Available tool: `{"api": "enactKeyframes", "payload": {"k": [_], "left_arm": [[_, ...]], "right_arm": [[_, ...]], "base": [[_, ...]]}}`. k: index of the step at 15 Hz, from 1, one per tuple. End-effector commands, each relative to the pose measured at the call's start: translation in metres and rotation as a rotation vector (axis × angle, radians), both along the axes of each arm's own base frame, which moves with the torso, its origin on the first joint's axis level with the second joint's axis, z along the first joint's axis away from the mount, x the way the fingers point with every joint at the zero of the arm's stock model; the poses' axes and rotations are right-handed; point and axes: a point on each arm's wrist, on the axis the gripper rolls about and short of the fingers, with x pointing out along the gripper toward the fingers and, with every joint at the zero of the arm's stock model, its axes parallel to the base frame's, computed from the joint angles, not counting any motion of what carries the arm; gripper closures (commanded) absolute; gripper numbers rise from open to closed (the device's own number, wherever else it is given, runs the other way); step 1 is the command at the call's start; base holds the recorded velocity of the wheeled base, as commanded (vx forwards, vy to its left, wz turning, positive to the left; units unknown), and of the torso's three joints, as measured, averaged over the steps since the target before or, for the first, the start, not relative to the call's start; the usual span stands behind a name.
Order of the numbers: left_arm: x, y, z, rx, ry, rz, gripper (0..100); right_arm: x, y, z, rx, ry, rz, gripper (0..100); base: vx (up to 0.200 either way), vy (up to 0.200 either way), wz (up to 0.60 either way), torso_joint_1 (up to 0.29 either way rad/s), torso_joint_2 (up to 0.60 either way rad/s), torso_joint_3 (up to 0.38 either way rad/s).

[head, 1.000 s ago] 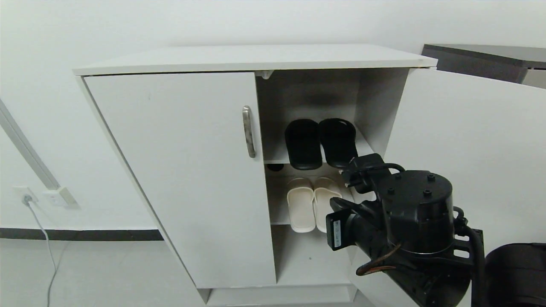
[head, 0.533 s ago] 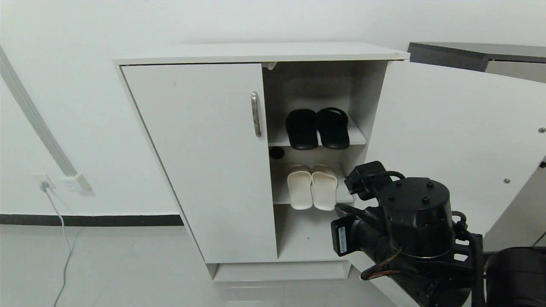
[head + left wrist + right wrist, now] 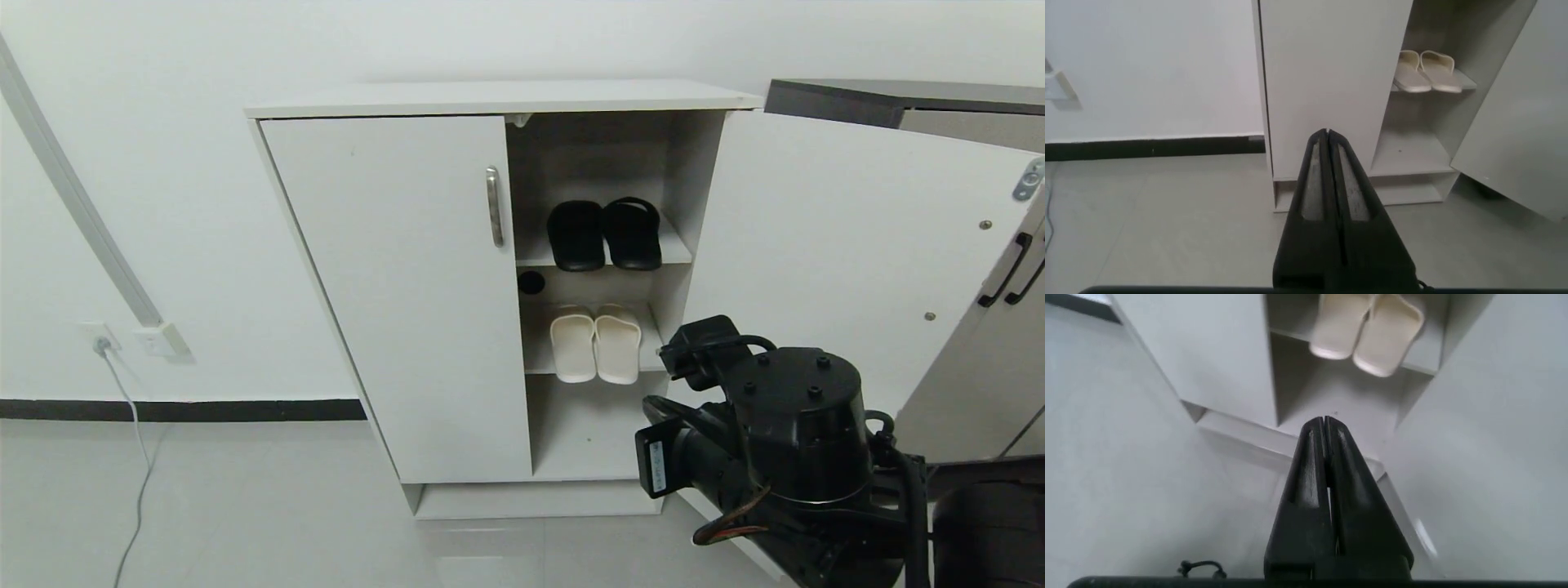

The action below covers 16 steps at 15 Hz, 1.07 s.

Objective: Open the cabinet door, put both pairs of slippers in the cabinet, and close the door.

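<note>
Head view: open cabinet, arm label illegible.

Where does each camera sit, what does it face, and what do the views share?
Head: on the head, facing forward and down at the cabinet, black slippers, white slippers; right arm shows.
Left wrist: on that wrist, facing floor and cabinet base; shut left end effector shows.
Right wrist: on that wrist, facing cabinet base; shut right end effector shows.
Shared: all three show the white slippers.
</note>
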Motion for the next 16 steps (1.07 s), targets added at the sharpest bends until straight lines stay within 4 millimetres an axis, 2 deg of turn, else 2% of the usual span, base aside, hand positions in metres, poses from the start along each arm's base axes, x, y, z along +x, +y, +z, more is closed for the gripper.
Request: {"api": "enactKeyframes", "payload": {"k": [1, 9, 12, 16], "left_arm": [[0.0001, 0.0000, 0.0000, 0.000, 0.001, 0.000, 100], [0.0001, 0.0000, 0.0000, 0.000, 0.001, 0.000, 100], [0.0001, 0.0000, 0.0000, 0.000, 0.001, 0.000, 100], [0.0001, 0.0000, 0.0000, 0.000, 0.001, 0.000, 100]], "right_arm": [[0.0004, 0.0000, -0.0020, -0.006, 0.004, -0.001, 100], [0.0015, 0.0015, -0.0049, -0.015, 0.008, -0.004, 100], [0.0016, 0.0017, -0.0045, -0.015, 0.007, -0.003, 100], [0.0017, 0.0017, -0.0053, -0.017, 0.009, -0.005, 100]], "base": [[0.000, 0.000, 0.00, 0.000, 0.00, 0.000], [0.000, 0.000, 0.00, 0.000, 0.00, 0.000], [0.000, 0.000, 0.00, 0.002, -0.17, -0.294], [0.000, 0.000, 0.00, 0.034, -0.49, -0.378]]}}
